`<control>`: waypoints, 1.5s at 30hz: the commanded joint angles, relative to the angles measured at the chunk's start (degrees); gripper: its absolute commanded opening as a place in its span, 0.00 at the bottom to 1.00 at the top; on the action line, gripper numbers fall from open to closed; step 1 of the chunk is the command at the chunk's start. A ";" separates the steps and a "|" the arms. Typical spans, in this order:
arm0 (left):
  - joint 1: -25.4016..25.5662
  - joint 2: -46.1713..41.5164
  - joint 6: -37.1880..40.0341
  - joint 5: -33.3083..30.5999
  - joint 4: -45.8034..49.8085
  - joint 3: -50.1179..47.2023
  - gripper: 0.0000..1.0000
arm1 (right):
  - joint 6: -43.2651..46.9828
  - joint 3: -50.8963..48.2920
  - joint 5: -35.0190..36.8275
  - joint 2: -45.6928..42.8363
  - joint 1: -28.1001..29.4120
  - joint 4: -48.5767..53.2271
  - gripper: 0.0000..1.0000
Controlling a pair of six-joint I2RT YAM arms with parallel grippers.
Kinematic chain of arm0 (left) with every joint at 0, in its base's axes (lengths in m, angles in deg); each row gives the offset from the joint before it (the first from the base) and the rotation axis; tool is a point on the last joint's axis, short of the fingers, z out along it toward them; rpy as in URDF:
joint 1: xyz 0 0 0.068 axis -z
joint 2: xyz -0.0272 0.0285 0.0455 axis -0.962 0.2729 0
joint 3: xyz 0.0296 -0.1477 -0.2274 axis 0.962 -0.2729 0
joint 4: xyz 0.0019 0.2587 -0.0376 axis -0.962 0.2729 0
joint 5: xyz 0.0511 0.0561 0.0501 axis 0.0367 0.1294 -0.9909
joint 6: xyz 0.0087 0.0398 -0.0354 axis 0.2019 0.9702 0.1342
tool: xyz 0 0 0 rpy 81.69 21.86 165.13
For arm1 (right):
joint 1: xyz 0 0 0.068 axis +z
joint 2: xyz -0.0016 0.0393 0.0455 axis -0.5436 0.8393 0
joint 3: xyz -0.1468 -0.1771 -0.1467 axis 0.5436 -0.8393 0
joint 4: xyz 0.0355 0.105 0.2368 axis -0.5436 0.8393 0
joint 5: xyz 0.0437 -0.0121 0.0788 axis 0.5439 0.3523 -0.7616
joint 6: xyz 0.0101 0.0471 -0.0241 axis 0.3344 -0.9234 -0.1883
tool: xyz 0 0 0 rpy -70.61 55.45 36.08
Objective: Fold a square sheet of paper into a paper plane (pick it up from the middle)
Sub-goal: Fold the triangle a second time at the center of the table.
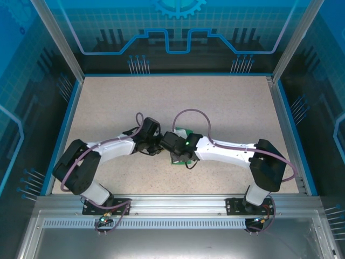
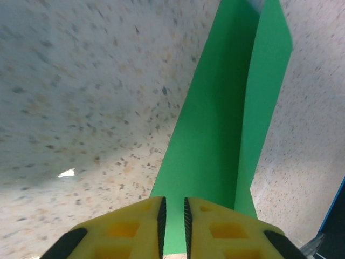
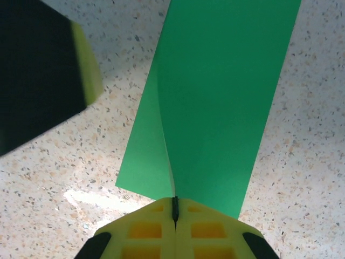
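The square sheet of paper (image 1: 176, 160) is bright green and folded, lying mid-table under the two wrists. In the right wrist view the sheet (image 3: 226, 91) rises into a crease, and my right gripper (image 3: 174, 208) is shut on that crease's near end. In the left wrist view the paper (image 2: 226, 124) shows as a long strip with one flap standing up on the right. My left gripper (image 2: 173, 216) hovers over its near end, jaws a narrow gap apart with paper showing through the gap. From above, the left gripper (image 1: 159, 144) and right gripper (image 1: 168, 141) meet tip to tip.
The speckled table (image 1: 226, 102) is walled by blue rails and dark panels on three sides, with the metal base rail (image 1: 172, 204) at the near edge. The left gripper's body (image 3: 43, 70) looms close at the upper left of the right wrist view.
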 commanded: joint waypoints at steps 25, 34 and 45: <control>2.76 9.68 -4.99 5.53 -8.33 4.74 0.12 | 10.75 -6.85 -6.07 -4.78 -0.09 -8.41 0.35; 2.80 9.54 -4.99 6.05 -8.71 4.68 0.12 | 14.88 -6.15 -2.06 -3.83 2.78 -8.55 0.51; 2.83 8.75 -4.65 6.41 -8.49 4.66 0.12 | 13.69 -5.84 3.95 -1.52 4.15 -7.06 0.42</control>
